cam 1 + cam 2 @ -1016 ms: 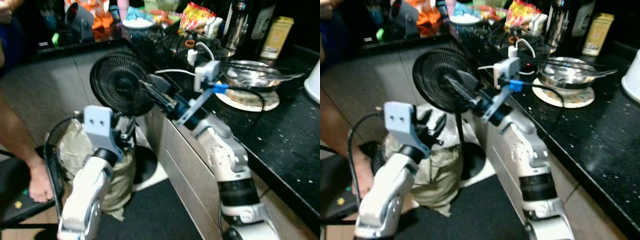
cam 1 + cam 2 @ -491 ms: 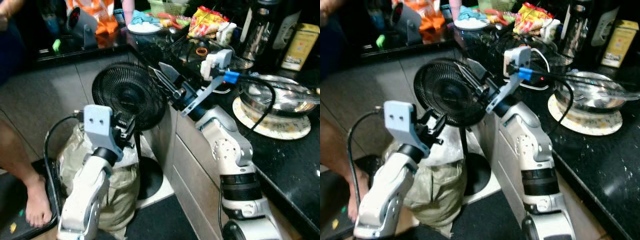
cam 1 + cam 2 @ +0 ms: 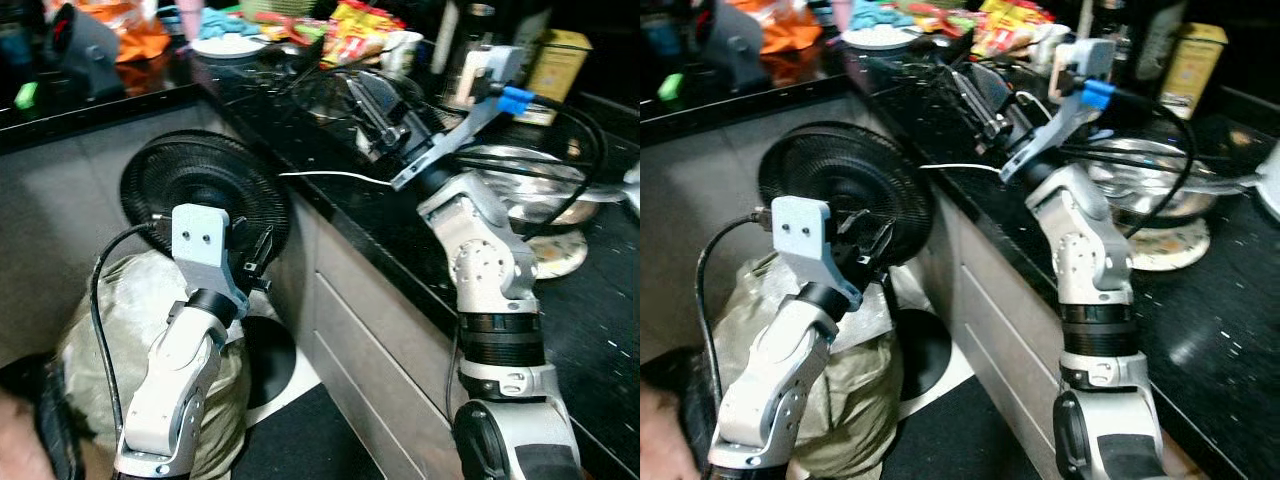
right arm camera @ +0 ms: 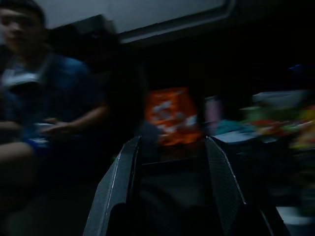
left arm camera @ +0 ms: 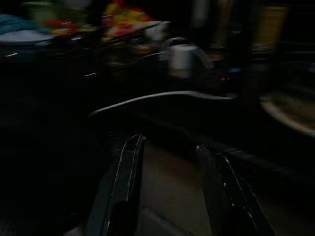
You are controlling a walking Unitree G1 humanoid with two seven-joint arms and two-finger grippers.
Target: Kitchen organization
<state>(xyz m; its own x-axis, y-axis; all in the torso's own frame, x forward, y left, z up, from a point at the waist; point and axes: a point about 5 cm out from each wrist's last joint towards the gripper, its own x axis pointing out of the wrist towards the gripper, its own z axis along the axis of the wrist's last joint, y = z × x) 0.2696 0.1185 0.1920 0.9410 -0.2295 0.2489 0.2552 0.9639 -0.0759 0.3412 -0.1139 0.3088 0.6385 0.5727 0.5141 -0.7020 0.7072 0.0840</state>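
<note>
Landmark: black speckled stone bench [image 3: 380, 215], running from far left to near right.

- Right hand [image 3: 978, 95]: raised above the bench's middle stretch, fingers parted, holding nothing; aimed toward the bench's far end.
- Left hand [image 3: 868, 243]: low, off the bench's front edge, fingers parted, empty; just in front of the round black grille fan [image 3: 200, 190] that stands on the floor against the bench's cabinet front.
- Thin white cable [image 3: 330, 177]: trails across the bench top toward its front edge, below the right hand.
- Steel bowl on a pale round mat [image 3: 1160, 205]: on the bench, beside the right forearm.
- Yellow tin [image 3: 548, 62] and bright snack packets [image 3: 350, 28]: along the bench's back edge.
- Crumpled grey-green sack [image 3: 120, 330]: on the floor below the bench, behind the left arm.

Task items: goods cluttering the bench; none yet grasped.

Hazards, as judged: the right arm may snag the white cable and drag whatever is plugged to it; its elbow sits close to the steel bowl and could shove it. The left fingers could catch the fan grille and tip it.
</note>
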